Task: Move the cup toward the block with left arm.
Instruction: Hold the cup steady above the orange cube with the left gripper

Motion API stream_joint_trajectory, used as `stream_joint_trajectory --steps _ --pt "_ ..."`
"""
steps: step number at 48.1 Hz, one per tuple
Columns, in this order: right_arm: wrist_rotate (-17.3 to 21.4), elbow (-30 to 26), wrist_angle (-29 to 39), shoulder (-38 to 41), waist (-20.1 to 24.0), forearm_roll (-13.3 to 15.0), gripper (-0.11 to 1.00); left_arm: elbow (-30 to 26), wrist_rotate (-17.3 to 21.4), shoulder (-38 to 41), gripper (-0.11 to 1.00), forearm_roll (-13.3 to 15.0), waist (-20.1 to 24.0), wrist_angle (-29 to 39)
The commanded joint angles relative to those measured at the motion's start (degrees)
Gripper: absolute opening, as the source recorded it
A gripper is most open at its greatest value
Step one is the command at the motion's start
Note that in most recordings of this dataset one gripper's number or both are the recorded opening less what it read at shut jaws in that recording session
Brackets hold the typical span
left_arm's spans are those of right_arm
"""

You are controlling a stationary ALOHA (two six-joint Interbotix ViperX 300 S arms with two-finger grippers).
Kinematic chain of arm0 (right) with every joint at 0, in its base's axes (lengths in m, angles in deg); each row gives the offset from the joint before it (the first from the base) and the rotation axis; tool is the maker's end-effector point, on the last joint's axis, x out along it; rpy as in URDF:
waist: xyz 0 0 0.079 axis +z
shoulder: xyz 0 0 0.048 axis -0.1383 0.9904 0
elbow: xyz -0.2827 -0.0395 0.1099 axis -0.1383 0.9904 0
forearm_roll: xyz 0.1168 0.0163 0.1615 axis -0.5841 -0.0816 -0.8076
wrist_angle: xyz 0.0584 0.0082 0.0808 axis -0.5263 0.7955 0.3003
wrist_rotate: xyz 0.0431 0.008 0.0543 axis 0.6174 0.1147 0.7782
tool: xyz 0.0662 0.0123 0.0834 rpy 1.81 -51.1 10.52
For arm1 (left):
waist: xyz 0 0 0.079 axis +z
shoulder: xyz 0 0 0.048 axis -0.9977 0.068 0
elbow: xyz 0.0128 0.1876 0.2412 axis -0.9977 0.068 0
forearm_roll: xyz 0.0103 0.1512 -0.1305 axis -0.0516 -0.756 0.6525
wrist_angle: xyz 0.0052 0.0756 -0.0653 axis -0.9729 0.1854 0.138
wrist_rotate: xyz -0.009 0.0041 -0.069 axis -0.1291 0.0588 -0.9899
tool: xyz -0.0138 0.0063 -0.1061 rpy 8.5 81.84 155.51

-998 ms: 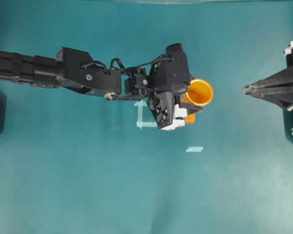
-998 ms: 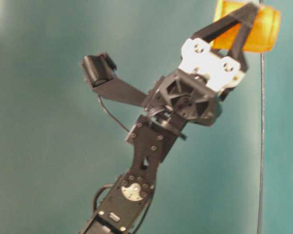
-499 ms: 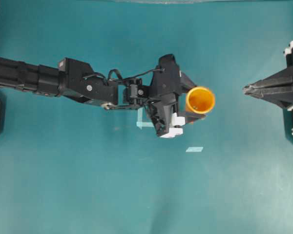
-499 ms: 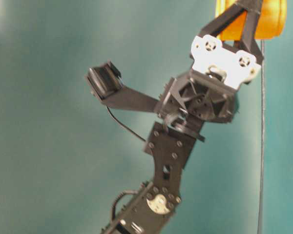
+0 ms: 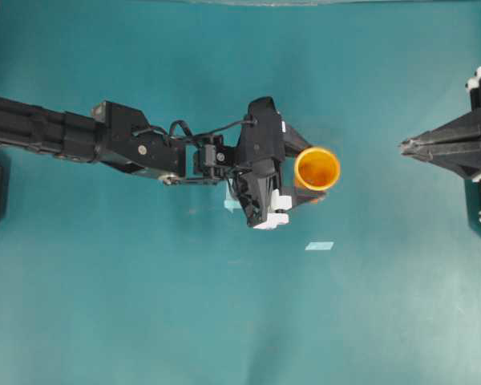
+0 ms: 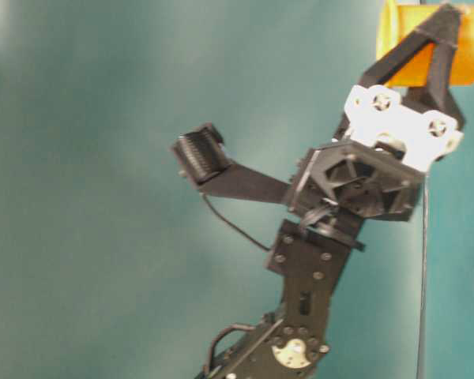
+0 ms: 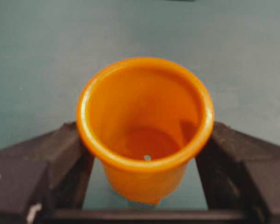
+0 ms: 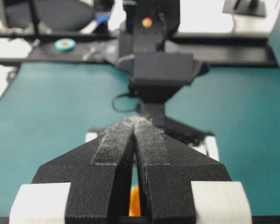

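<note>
1. The left claw (image 5: 305,172) grips the cup (image 5: 317,168), a glossy orange plastic tumbler with round rim, right of centre above the smooth teal worktop (image 5: 224,321).
2. The right claw (image 5: 404,146), matte black, is pinched closed at far right.

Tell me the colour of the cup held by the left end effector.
Orange cup, seen best in the left wrist view.

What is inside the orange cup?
Nothing. The cup, held in the left gripper, looks empty in the wrist view: only its orange floor with a tiny pale dot. What lies under the cup is hidden by it.
</note>
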Motion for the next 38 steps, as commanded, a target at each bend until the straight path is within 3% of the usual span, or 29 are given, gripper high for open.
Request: stream_joint_trajectory --steps 1,38 --pt "0.0 -1.76 -0.26 0.18 0.0 0.0 0.0 -1.85 0.09 -0.62 0.63 -0.18 0.35 -0.7" --pt "0.0 -1.85 -0.26 0.18 0.0 0.0 0.0 -3.34 0.09 0.26 0.63 -0.18 1.14 -0.79"
